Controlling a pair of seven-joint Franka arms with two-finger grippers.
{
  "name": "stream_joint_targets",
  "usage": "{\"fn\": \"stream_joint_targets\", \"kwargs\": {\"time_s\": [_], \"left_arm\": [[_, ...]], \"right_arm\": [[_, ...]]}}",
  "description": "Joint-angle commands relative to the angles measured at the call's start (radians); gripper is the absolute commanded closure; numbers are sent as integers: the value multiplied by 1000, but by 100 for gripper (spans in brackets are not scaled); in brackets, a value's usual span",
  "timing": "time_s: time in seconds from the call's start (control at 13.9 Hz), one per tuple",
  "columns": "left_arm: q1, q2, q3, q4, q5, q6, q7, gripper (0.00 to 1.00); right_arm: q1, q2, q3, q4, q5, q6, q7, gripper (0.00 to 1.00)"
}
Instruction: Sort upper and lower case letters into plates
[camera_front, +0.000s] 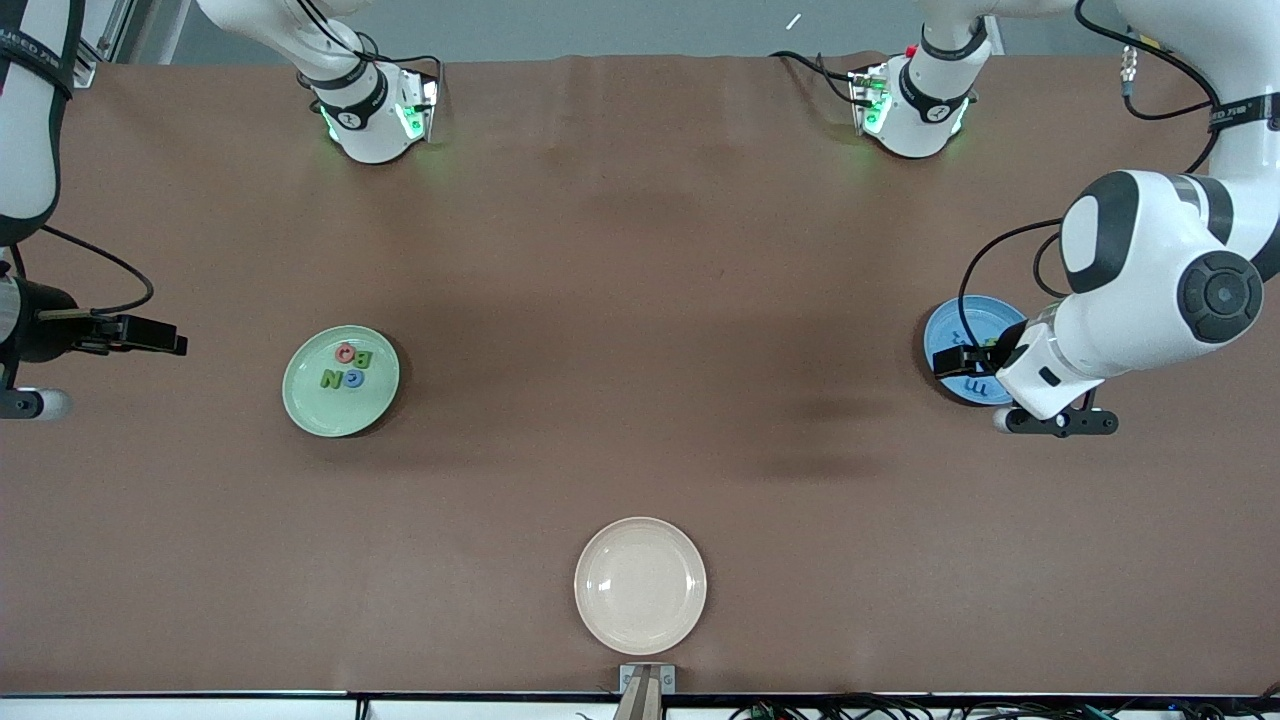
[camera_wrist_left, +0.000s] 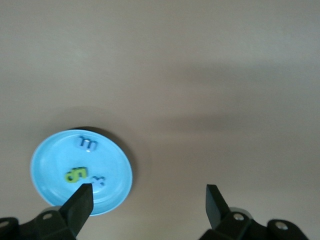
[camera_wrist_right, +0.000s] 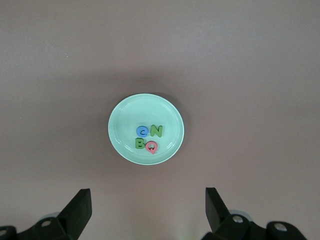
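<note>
The mint green plate lies toward the right arm's end of the table and holds the pink-red round letter, green B, blue G and green N. All of these show in the right wrist view on the plate. The blue plate lies toward the left arm's end, partly hidden by the left arm. It holds a blue m, a blue x and green small letters close together. My left gripper is open and empty over the blue plate. My right gripper is open and empty over bare table beside the mint plate.
A cream-beige plate lies empty near the table's front edge, at the middle. A small grey fixture sits at that edge. The brown table runs wide between the plates.
</note>
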Motion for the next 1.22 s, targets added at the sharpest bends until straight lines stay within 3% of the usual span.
{"fn": "stream_joint_targets", "kwargs": {"time_s": [0.0, 0.43, 0.79, 1.15], "left_arm": [[-98, -43, 122, -1, -10, -14, 17, 1], [-29, -63, 112, -3, 30, -23, 63, 1], [41, -74, 87, -5, 55, -29, 123, 1], [210, -72, -56, 0, 103, -40, 170, 1]], "right_arm": [[-113, -21, 122, -19, -22, 11, 8, 0], [-199, -47, 279, -42, -109, 11, 91, 0], [-240, -64, 319, -67, -109, 22, 91, 0], [-245, -74, 327, -81, -112, 25, 89, 0]]}}
